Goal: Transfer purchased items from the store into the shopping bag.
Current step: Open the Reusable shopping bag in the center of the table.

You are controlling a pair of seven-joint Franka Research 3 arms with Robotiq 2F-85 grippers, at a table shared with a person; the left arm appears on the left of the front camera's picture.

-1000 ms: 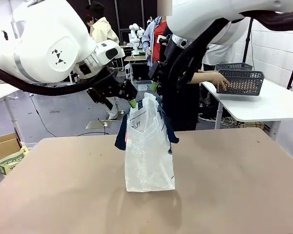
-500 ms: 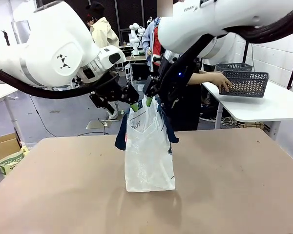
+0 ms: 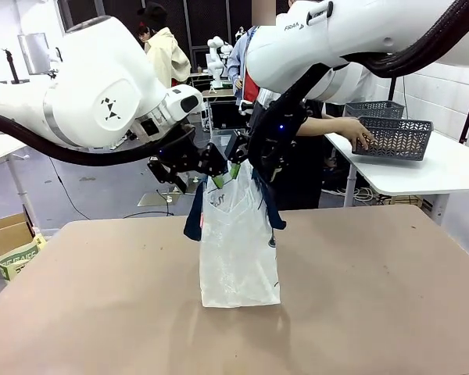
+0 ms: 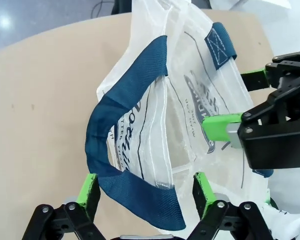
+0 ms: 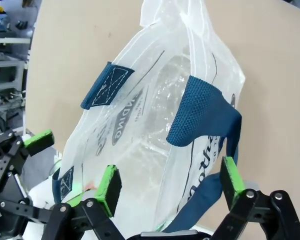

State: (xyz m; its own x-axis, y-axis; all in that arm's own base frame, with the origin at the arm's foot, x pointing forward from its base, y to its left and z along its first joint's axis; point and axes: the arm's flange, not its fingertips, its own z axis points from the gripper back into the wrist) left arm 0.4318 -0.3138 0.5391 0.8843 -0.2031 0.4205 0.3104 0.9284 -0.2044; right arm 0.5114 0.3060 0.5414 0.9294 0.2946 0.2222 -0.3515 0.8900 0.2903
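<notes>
You have on hand: one translucent whitish plastic shopping bag (image 3: 239,250), upright on the brown desk (image 3: 375,312) at frame centre, with two navy strap handles (image 4: 125,100). Left pincer (image 4: 145,189) and right pincer (image 5: 170,181), two, each spread open astride one strap, gripping nothing. Step, likely: seizing handles. Next you must close, then part them.

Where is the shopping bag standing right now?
In the front view the shopping bag stands upright near the middle of the table, its top between the left gripper and the right gripper, both open.
</notes>
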